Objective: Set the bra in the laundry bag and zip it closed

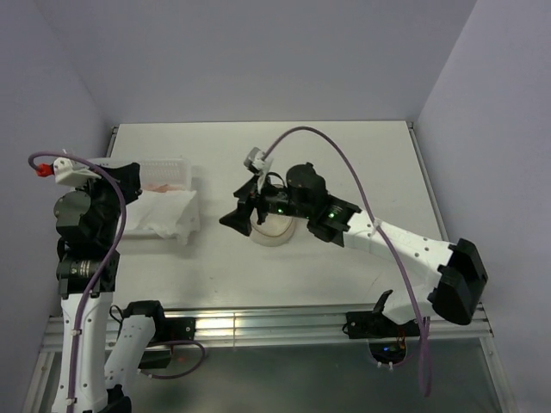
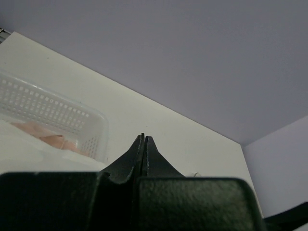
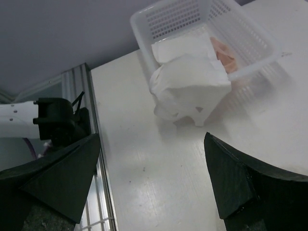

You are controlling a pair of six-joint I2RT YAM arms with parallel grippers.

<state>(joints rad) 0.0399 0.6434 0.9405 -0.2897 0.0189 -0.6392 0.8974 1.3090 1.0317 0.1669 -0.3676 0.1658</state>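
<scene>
The bra [image 1: 158, 185] is a pale pink-peach piece lying in the far part of the white perforated basket [image 1: 168, 165]. It also shows in the left wrist view [image 2: 45, 138] and the right wrist view [image 3: 223, 52]. The laundry bag [image 1: 277, 232], a round white mesh case, lies on the table at centre, partly hidden under my right wrist. My right gripper [image 1: 238, 213] is open and empty, just left of the bag, pointing at the basket [image 3: 168, 17]; it also shows in the right wrist view [image 3: 151, 139]. My left gripper [image 2: 143, 138] is shut and empty, raised over the basket.
A white cloth [image 1: 162, 215] fills the near part of the basket and hangs over its near edge; it also shows in the right wrist view [image 3: 190, 82]. A metal rail [image 1: 258, 323] runs along the table's near edge. Walls enclose the table on three sides.
</scene>
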